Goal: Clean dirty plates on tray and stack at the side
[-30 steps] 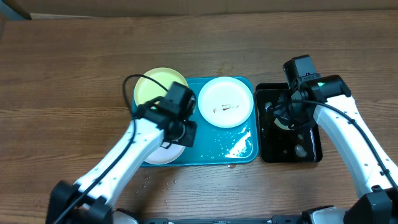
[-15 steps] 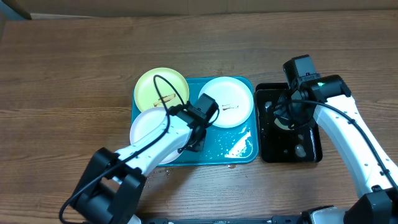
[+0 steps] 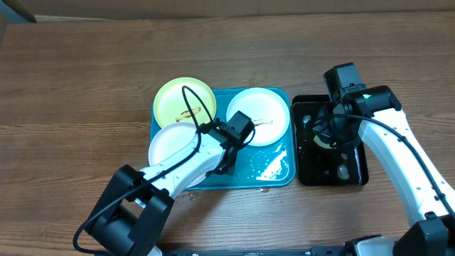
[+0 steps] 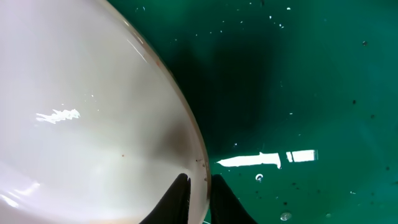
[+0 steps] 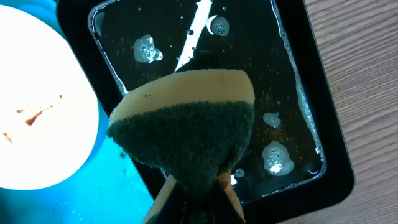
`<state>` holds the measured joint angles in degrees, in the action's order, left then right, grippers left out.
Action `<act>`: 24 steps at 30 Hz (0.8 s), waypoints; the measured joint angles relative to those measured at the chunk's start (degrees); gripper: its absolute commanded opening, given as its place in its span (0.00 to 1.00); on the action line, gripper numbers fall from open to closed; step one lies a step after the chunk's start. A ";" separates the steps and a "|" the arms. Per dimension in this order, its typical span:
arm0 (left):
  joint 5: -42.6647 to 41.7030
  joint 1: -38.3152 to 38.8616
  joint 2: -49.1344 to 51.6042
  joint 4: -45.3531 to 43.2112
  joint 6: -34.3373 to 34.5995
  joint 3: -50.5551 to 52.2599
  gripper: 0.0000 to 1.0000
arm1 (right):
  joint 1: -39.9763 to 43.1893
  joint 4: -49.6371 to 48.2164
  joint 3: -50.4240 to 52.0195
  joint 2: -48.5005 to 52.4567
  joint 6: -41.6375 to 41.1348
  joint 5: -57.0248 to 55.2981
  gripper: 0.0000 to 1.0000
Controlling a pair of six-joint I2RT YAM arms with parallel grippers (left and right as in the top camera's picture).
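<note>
Wooden table [image 3: 71, 85]. Just swung over tray [image 3: 281, 178], nipping white plate [image 3: 167, 142] rim with left gripper [image 4: 196, 183] to lift; squeezing sponge [image 5: 186, 130] with right gripper [image 5: 194, 185].

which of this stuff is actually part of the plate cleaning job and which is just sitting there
Job: yellow-green plate, smeared white plate, near white plate, tray, sponge, black tub, bubbly liquid in it.
Just there: wooden table.
</note>
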<state>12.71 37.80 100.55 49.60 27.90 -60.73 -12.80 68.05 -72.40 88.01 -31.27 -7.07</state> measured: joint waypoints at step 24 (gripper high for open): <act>0.02 0.00 -0.02 -0.72 0.72 0.57 0.20 | 0.02 0.09 0.00 0.00 0.00 -0.02 0.04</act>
<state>12.73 37.80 100.53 48.88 28.62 -60.16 -12.78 68.14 -72.40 88.01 -31.27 -7.09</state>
